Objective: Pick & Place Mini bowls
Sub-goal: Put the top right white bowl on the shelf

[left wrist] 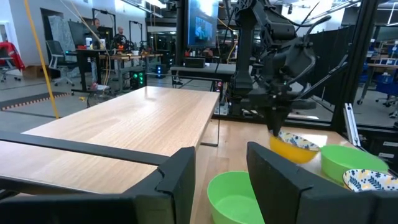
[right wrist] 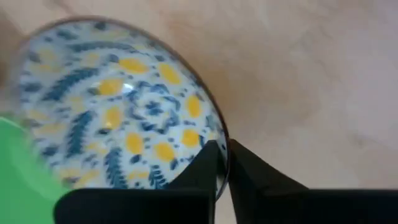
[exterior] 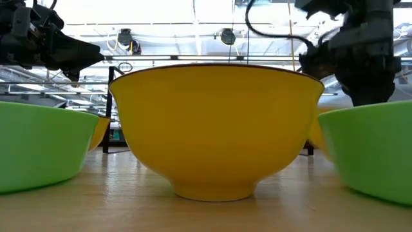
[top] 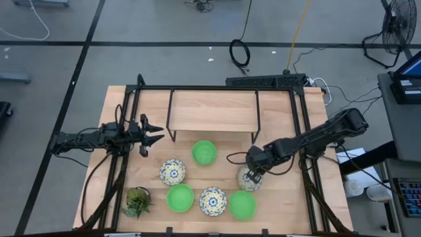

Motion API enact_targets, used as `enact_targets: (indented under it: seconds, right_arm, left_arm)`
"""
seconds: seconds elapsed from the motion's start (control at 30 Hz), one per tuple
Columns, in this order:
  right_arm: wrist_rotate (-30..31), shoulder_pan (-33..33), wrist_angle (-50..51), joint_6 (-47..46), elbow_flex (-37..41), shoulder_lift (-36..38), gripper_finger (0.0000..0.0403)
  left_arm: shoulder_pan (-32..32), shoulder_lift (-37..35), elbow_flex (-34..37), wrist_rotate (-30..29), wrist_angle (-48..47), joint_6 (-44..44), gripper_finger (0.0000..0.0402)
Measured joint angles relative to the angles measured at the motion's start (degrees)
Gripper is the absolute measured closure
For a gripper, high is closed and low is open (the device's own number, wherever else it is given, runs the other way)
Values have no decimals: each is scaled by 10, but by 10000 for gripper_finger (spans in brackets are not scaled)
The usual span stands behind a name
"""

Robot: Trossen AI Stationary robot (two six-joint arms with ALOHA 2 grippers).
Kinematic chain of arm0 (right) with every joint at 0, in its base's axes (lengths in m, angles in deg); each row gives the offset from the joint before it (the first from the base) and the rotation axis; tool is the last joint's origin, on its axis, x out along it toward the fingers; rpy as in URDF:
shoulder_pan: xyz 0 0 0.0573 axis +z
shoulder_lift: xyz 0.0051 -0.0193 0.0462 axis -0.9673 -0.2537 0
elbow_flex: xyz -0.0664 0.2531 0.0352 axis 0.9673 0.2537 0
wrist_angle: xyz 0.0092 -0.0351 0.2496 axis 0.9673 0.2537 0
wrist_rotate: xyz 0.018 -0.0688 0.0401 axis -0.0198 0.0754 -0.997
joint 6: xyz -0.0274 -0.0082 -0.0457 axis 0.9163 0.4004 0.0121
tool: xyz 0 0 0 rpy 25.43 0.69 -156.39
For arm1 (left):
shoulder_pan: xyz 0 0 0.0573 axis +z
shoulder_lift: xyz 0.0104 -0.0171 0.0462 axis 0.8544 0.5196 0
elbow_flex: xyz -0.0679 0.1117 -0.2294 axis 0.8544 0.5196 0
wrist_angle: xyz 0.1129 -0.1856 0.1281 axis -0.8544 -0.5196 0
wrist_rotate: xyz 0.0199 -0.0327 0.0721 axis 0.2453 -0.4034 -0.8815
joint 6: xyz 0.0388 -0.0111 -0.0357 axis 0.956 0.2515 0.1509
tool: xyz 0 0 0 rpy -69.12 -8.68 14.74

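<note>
Six mini bowls stand on the wooden table. Three are plain green [top: 204, 152] [top: 179, 197] [top: 242, 205]. Three are floral inside and yellow outside [top: 172, 172] [top: 213, 201] [top: 248, 179]. My right gripper [top: 252, 173] points steeply down over the right floral bowl [right wrist: 118, 106] and is shut on it. My left gripper [top: 158, 131] hangs open and level over the table's left side, well away from the bowls, with nothing between its fingers [left wrist: 180, 180]. My right gripper pinches the floral bowl's rim [right wrist: 219, 144], one finger inside the bowl and one outside. The fingers come from above, slanting down. In the left wrist view the bowl [left wrist: 295, 148] looks slightly tilted below the fingers. Whether its foot is on the table I cannot tell.
A small spiky potted plant [top: 137, 201] stands near the front left corner. A black frame with a raised wooden shelf [top: 214, 108] fills the table's far half. The nearest green bowl [top: 242, 205] lies close in front of the held bowl.
</note>
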Motion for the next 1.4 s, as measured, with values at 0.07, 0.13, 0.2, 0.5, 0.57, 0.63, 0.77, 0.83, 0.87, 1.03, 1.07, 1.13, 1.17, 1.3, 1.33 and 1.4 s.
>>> enact_targets:
  seconds: [0.07,0.13,0.2,0.5,0.57,0.63,0.77,0.83,0.87,1.03,1.07,1.13,1.17,1.3,1.33,1.4]
  right_arm:
    - [1,0,1,7,0,-1,388]
    - [-1,0,1,16,1,-2,387]
    - [3,0,0,26,1,-1,394]
    - [45,-5,2,51,4,51,401]
    - [61,-5,-6,52,5,75,401]
    - [79,-4,-14,53,3,102,402]
    - [108,0,-39,74,3,151,402]
    - [110,0,-76,93,3,173,402]
    - [110,0,-94,107,3,182,402]
    - [107,0,-230,226,3,202,402]
    - [106,-2,-267,256,3,203,402]
    - [97,-11,-327,313,3,205,402]
    - [83,-19,-353,337,2,205,402]
    - [58,-63,-351,405,-49,205,402]
    - [60,-75,-332,421,-73,204,402]
    - [61,-103,-280,454,-133,194,402]
  left_arm:
    - [0,0,0,0,0,0,254]
    - [0,0,0,0,0,0,254]
    - [0,0,0,0,0,0,254]
    - [0,0,0,0,0,0,254]
    - [0,0,0,0,0,0,254]
    - [0,0,0,0,0,0,254]
    - [0,0,0,0,0,0,254]
    - [0,0,0,0,0,0,254]
    - [0,0,0,0,0,0,254]
    - [0,0,0,0,0,0,254]
    - [0,0,0,0,0,0,254]
    - [0,0,0,0,0,0,254]
    - [0,0,0,0,0,0,254]
    - [0,0,0,0,0,0,254]
    - [0,0,0,0,0,0,254]
    - [0,0,0,0,0,0,254]
